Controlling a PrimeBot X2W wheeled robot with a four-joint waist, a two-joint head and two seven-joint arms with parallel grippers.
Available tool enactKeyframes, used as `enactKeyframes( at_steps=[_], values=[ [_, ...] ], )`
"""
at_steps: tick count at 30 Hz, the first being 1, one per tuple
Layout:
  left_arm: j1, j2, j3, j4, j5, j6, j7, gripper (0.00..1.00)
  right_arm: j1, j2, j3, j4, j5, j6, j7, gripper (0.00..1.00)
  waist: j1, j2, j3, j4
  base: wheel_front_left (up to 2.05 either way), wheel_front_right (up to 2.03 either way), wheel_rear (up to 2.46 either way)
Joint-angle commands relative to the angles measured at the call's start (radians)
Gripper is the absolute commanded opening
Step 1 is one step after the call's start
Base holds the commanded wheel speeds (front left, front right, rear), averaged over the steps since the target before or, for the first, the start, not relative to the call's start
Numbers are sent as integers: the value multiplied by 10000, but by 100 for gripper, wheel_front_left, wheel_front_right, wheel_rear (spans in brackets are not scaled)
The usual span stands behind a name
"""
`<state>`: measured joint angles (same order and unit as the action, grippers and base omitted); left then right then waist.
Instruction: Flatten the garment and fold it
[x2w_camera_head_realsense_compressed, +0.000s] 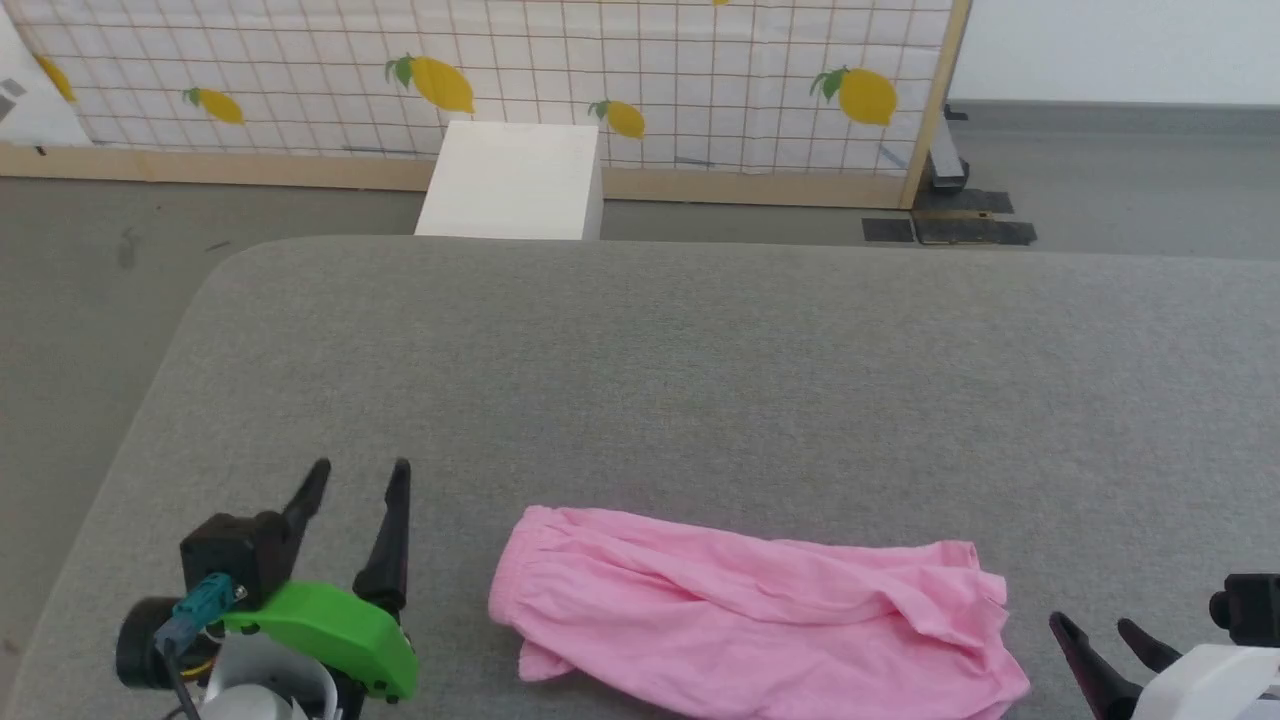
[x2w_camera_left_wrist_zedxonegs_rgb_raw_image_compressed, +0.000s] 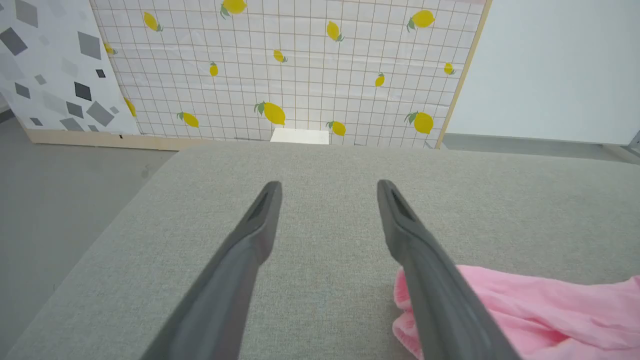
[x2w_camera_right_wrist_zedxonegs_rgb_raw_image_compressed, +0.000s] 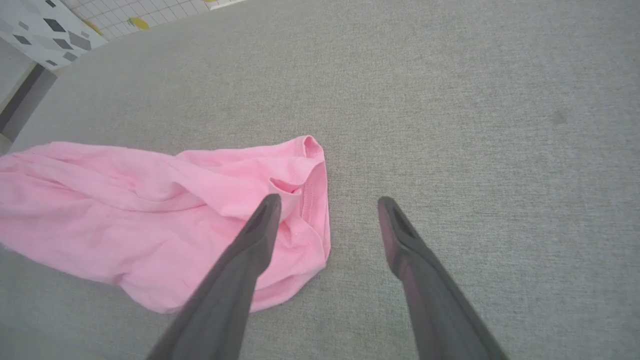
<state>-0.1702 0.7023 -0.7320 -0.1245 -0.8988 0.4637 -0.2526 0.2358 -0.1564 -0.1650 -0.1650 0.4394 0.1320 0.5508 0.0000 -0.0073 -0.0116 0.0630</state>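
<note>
As both grippers (x2w_camera_head_realsense_compressed: 360, 468) (x2w_camera_head_realsense_compressed: 1090, 623) gape, the garment (x2w_camera_head_realsense_compressed: 750, 610) lies between

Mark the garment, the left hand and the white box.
garment (x2w_camera_head_realsense_compressed: 740, 610), head view, middle of the pink cloth.
left hand (x2w_camera_head_realsense_compressed: 360, 470), head view, midway between its fingertips.
white box (x2w_camera_head_realsense_compressed: 515, 180), head view, top face.

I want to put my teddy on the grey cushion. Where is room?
Lots of room on the grey cushion: the whole far half, between the pink garment and the edge by the white box. Also a strip between the left gripper and the garment. The near edge is crowded: garment, with the right gripper at its right end.
</note>
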Motion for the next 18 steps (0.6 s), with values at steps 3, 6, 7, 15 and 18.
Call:
enactKeyframes(
  at_steps=[3,6,7,15,18],
  values=[
    [375,-1,602,-516,1079,243,-85,100,26,-290,-79,-68,93,-13,784,100,0,73,-70,291,0,0,0],
    [681,-124,1080,-819,1930,297,-88,100,-168,-490,10,140,251,-13,1531,100,0,73,-24,465,0,0,0],
    [756,-166,1194,-882,2157,286,-88,100,-256,-530,49,239,295,-13,1684,100,0,73,3,515,0,0,0],
    [1229,-765,1945,-1029,3261,-102,-90,100,-1460,-702,679,1797,515,-13,2423,100,0,73,428,964,0,0,0],
    [1236,-977,2137,-961,3530,-338,-90,100,-1969,-721,927,2585,541,-13,2515,100,0,73,611,1090,0,0,0]
  ],
)
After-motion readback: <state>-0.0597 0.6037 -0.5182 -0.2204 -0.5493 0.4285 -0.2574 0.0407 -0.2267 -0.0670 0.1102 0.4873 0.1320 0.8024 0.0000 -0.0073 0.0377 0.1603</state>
